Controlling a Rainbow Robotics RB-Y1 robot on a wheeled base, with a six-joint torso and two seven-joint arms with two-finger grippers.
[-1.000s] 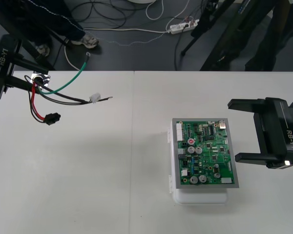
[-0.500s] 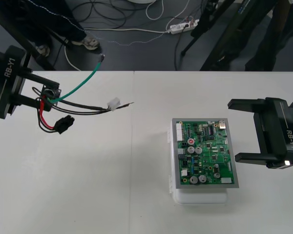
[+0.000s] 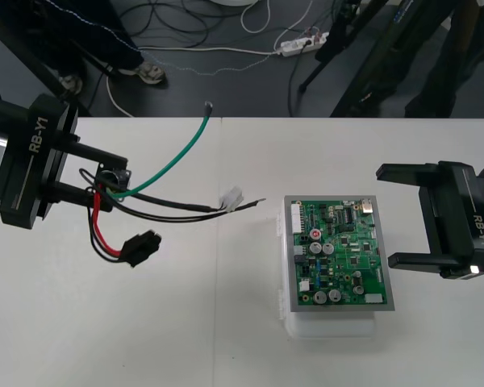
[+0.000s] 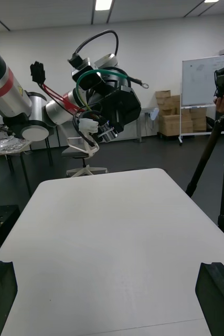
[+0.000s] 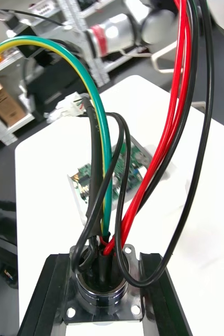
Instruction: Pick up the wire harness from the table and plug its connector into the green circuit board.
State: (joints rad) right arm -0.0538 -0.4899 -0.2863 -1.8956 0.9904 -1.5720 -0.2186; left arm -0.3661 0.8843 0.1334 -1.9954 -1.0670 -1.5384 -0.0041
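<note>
The wire harness (image 5: pixel 102 178) is being held above the table (image 3: pixel 226 322) at the board's nine o'clock. Its metal socket (image 5: pixel 102 286) is being clenched between the left gripper's (image 3: pixel 113 181) fingers. Its black plug (image 3: pixel 139 247) is hanging on the red and black wires, apart from the green circuit board (image 3: pixel 339 258). The right gripper (image 3: pixel 399 216) is being held with jaws released at the board's three o'clock.

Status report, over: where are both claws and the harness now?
Left claw shut on harness socket, left of green board. Black plug hangs free, unplugged. Right claw open beside board. Nothing blocks the board.
</note>
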